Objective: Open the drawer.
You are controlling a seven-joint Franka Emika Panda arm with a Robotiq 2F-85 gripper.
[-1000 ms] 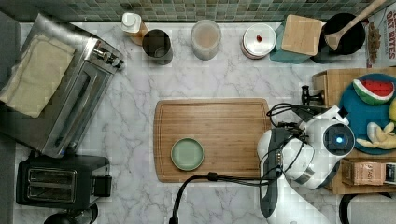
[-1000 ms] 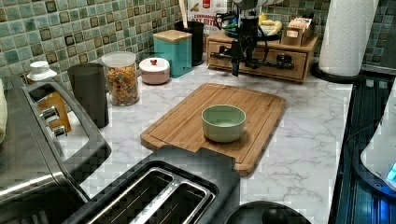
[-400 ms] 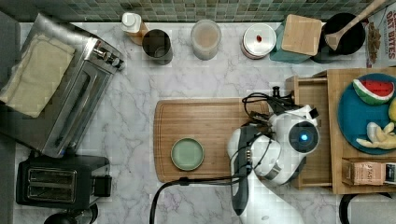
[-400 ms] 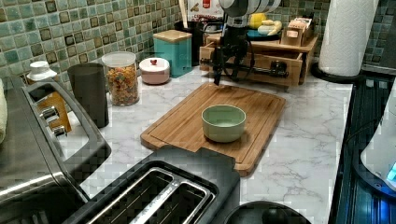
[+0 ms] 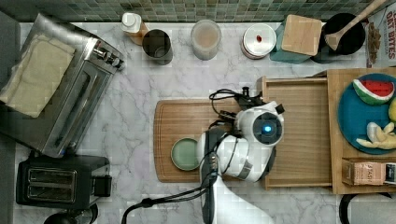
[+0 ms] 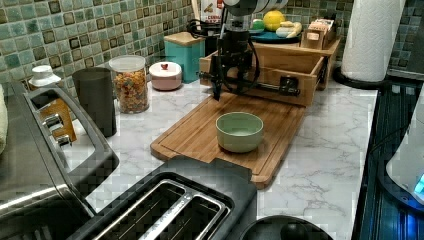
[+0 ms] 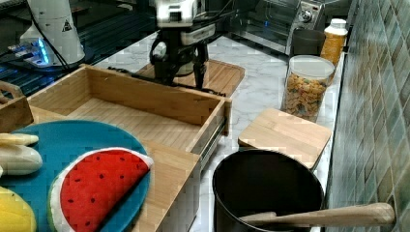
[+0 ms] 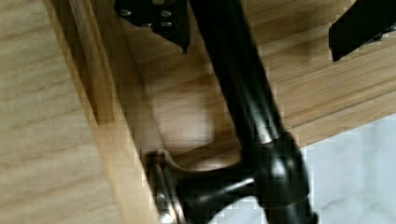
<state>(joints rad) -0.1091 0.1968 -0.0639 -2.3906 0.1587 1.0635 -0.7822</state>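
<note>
Here, drawer (image 7: 145,104) pulled out, pincer (image 6: 227,87) straddling handle (image 8: 243,102)

Wide, shallow drawer (image 5: 303,135) in light bamboo-coloured wood, pulled well out of its cabinet and sitting level. Nothing visible inside, just bare wood-grain floor and low side walls, seen nicely in the right view (image 7: 140,113). Front panel reaches out over the edge of the cutting board in the top view. Long black metal bar handle (image 6: 260,86) running along the front, held off the panel by a rounded black post with a metal collar, clear up close in the wrist view (image 8: 243,116). Metal runner showing along the drawer's side in the right view.
</note>
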